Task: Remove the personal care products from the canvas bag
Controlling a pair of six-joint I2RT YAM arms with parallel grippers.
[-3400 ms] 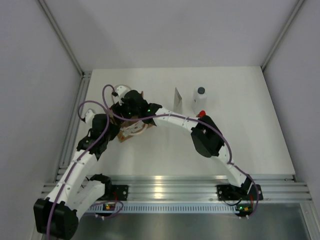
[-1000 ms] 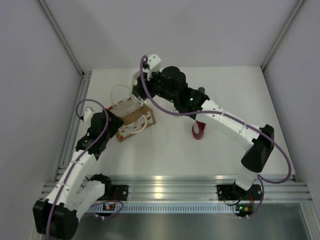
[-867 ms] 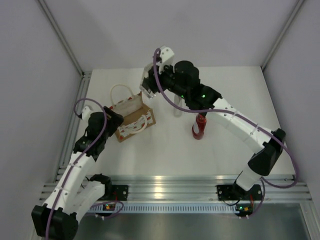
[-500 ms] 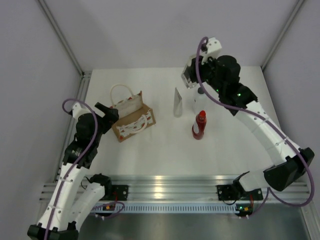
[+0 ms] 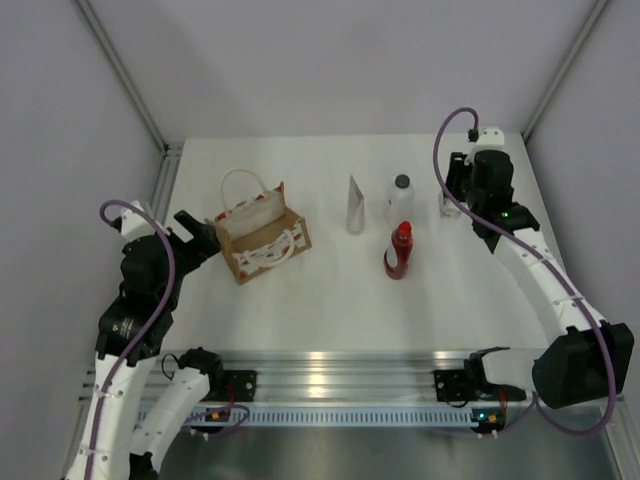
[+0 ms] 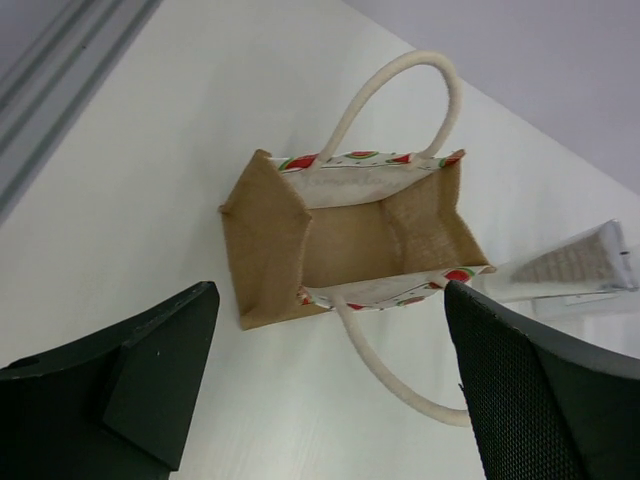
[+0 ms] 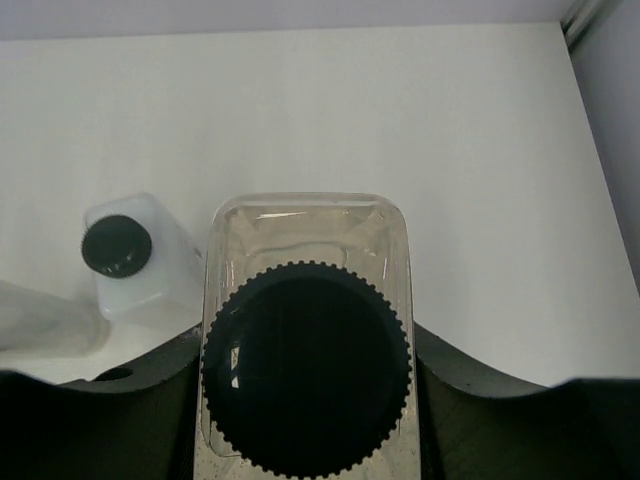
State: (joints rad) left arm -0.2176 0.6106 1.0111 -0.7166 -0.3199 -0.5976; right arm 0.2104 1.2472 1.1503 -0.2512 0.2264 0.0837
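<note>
The canvas bag (image 5: 262, 238) stands open at the left of the table, and its inside (image 6: 345, 245) shows only bare cloth. Just to its left, clear of it, my left gripper (image 5: 203, 237) is open with nothing between its fingers (image 6: 140, 385). A white tube (image 5: 355, 205), a white bottle with a dark cap (image 5: 399, 197) and a red bottle (image 5: 399, 250) stand at mid-table. Right of them, at the back, my right gripper (image 5: 452, 198) is shut on a pale bottle with a black ridged cap (image 7: 305, 225). The capped white bottle (image 7: 130, 255) lies to its left.
The metal rail (image 5: 330, 375) with both arm bases runs along the near edge. Grey walls close in the table on three sides, with the right one (image 5: 590, 170) near my right arm. One rope handle (image 6: 400, 375) of the bag lies on the table toward my left gripper.
My right arm has swung from above the bag to the back right, carrying the pale bottle. My left arm has drawn back from the bag, and its jaws have opened wider.
</note>
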